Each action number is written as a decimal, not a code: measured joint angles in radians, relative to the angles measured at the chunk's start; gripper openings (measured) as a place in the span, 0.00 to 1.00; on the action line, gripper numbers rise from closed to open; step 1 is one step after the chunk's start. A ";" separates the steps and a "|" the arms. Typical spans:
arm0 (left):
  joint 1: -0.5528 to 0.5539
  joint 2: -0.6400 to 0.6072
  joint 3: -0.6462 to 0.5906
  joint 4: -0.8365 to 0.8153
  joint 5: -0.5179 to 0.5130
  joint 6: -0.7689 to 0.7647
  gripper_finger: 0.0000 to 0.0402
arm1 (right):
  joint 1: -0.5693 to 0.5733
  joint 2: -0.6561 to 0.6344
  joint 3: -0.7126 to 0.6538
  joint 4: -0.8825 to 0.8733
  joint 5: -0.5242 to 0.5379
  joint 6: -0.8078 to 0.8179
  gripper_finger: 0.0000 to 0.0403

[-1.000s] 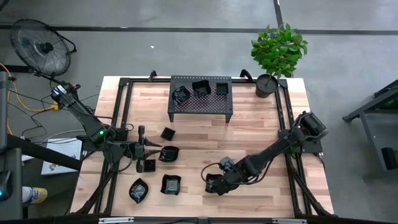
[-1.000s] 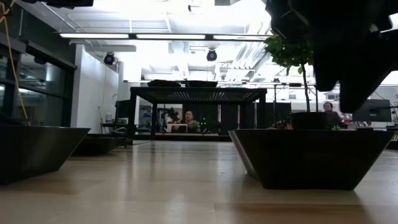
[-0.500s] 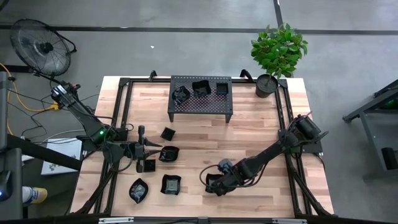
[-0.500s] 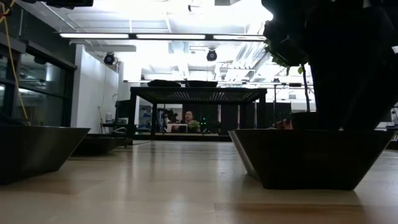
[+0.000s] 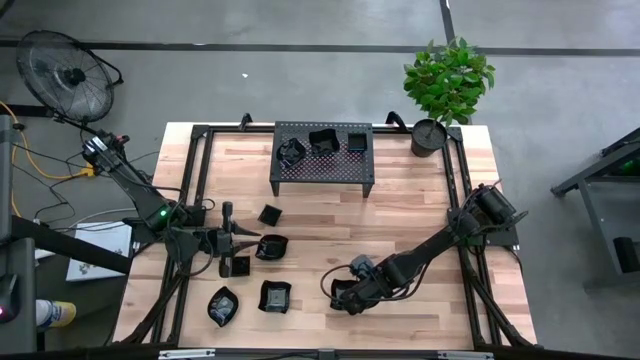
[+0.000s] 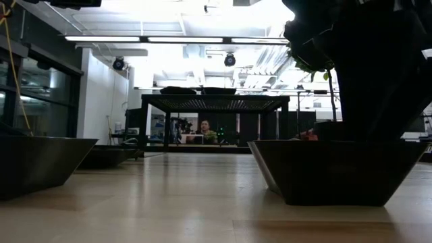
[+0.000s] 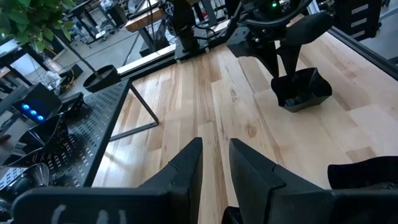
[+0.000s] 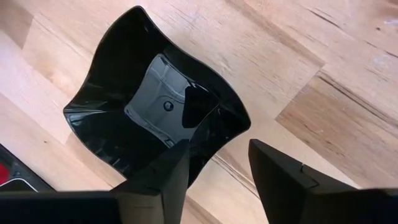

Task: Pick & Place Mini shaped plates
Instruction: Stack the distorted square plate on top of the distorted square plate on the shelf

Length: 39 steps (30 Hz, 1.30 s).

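Note:
A wavy-edged black mini plate [image 8: 155, 106] rests on its base on the wooden table [image 5: 420, 210], right of the middle [image 5: 340, 291]. My right gripper [image 8: 217, 152] points down over it, open, with one finger inside the dish and one outside, astride a corner of its wall. Several more mini plates lie at the near left [image 5: 275, 296], [image 5: 224, 305], [image 5: 272, 246], [image 5: 270, 214]. My left gripper [image 5: 250, 240] hovers among them, pointing toward the table's right, its fingers [image 7: 186, 168] a narrow gap apart with nothing between. My right gripper comes from above, steeply slanted, with one finger [image 8: 168, 171] inside the dish and the other [image 8: 280, 177] outside its corner wall [image 8: 233, 121]. A gap shows between the outer finger and the wall. I cannot tell whether the inner finger touches. The dish stands on the table.
A black perforated rack [image 5: 322, 160] stands at the far middle with three dishes on top. A plant pot [image 5: 428, 137] sits at the far right corner. Black frame rails [image 5: 195, 200] run along both sides. Bare wood lies between the rack and my right gripper.
My right gripper has come down a little onto the wavy-edged dish, so that its fingers now reach below the rim. The dish has stayed where it was.

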<state>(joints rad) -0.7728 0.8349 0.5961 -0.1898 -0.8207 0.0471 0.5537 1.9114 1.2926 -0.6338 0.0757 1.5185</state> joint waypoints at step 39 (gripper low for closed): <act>0.000 0.000 0.000 -0.002 0.001 0.000 0.19 | -0.010 0.024 0.000 0.018 -0.025 -0.043 0.23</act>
<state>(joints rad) -0.7727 0.8349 0.5961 -0.1917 -0.8200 0.0471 0.5434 1.9350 1.2928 -0.6163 0.0509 1.4757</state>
